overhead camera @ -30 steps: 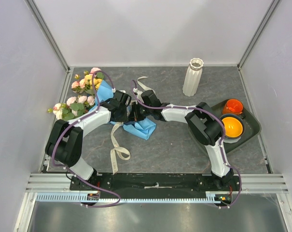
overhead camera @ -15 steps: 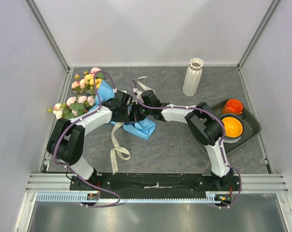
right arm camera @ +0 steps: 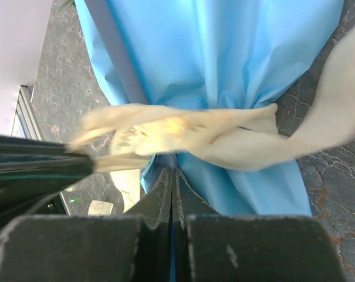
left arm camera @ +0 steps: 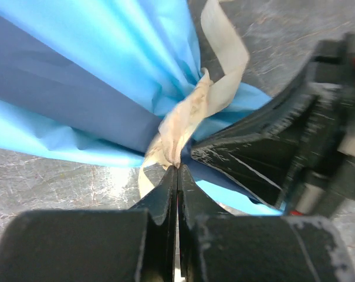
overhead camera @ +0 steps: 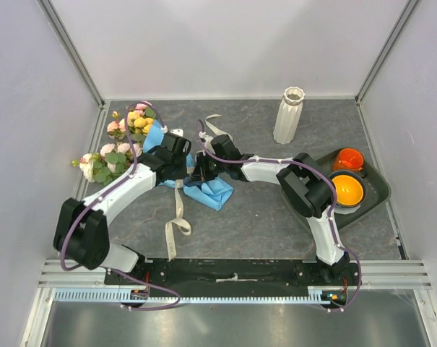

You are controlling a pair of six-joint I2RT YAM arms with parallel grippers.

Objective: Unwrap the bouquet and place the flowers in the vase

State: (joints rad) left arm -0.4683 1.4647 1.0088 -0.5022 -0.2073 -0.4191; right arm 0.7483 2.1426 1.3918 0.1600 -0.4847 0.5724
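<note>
Right now my left pincer (left arm camera: pixel 177 170) is pressed fully shut, and the cream ribbon (left arm camera: pixel 192 111) runs straight into its tips, so I have a loop of the knot pinched. That knot sits at the waist of the bouquet (overhead camera: pixel 154 137), where the blue paper (left arm camera: pixel 107 76) gathers into tight pleats. My right pincer (right arm camera: pixel 172 173) comes in from the other side, almost nose to nose with the left. It is also closed all the way, its tips against the paper just under the knot. I cannot tell whether a fold of paper is actually caught between them.

From above, the bouquet lies on its side on the grey table (overhead camera: pixel 261 210), toward the left wall. The flowers (overhead camera: pixel 128 126), pink, cream and yellow, point at the far left corner, and the tail of the paper spreads out toward the middle. One long end of ribbon trails down toward my bases.

The vase (overhead camera: pixel 290 116) stands upright near the back edge, well apart from the bouquet. To its right, a dark tray (overhead camera: pixel 383 189) carries an orange cup (overhead camera: pixel 348 157).
</note>
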